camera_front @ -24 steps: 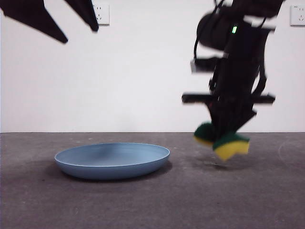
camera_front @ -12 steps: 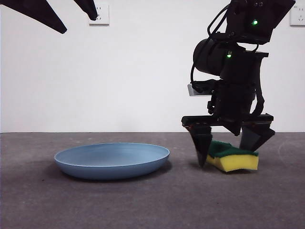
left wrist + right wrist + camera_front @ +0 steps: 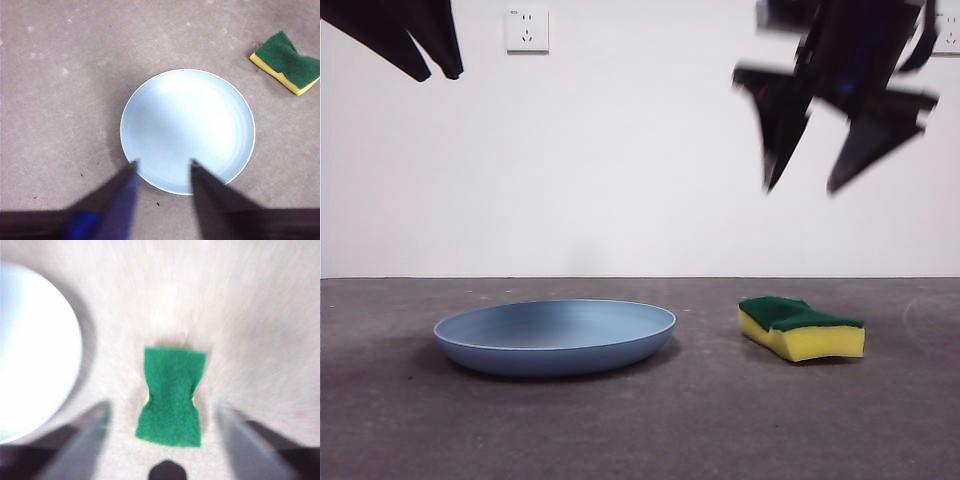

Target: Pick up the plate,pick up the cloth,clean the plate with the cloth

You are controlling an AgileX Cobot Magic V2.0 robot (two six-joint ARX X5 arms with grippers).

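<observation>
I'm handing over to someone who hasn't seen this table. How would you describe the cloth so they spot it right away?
Start from the wide light-blue plate lying flat on the grey table. Beside it, apart from its rim and directly under the open right pincer, lies the cloth. It is really a small wavy-sided sponge block: yellow foam with a dark green scouring top, the only bright-coloured thing there.

We are seeing the right gripper (image 3: 815,185) as two black, tapering, pointed jaws on a dark blocky body, blurred. The left gripper (image 3: 162,167) is showing long black wedge-shaped jaws, one of them carrying a blue patch near its base.
</observation>
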